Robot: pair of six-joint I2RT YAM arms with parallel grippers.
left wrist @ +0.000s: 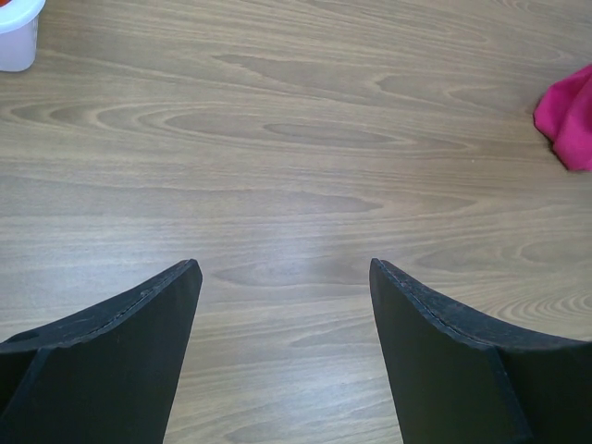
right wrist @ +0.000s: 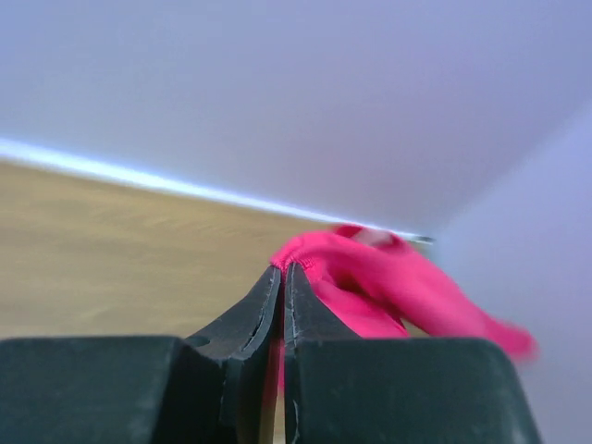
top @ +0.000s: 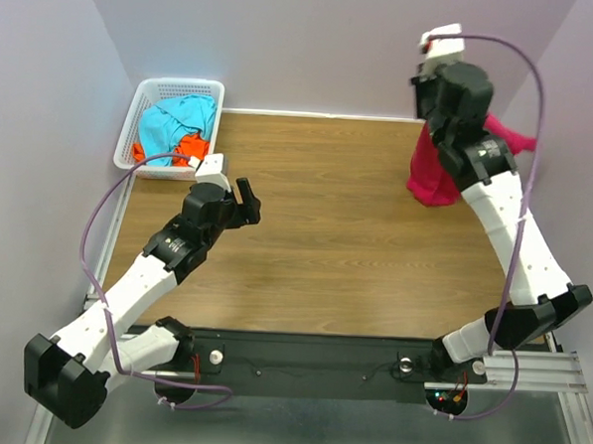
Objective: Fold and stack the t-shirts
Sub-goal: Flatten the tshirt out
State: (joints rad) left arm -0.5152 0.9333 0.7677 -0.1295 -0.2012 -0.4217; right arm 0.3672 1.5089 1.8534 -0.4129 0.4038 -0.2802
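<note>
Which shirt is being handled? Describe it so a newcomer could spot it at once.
Look to the far right corner of the table. There the pink shirt hangs bunched from the shut right gripper. Unlike the blue shirt and orange shirt, heaped in the white basket at far left, it is out in the open.

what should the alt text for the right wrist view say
The right gripper is shut on an edge of the crimson-pink t-shirt, its black fingers pressed together at the centre bottom of the view. The cloth bunches past the fingertips and trails right; a blurred wooden table lies at left under a pale wall.
</note>
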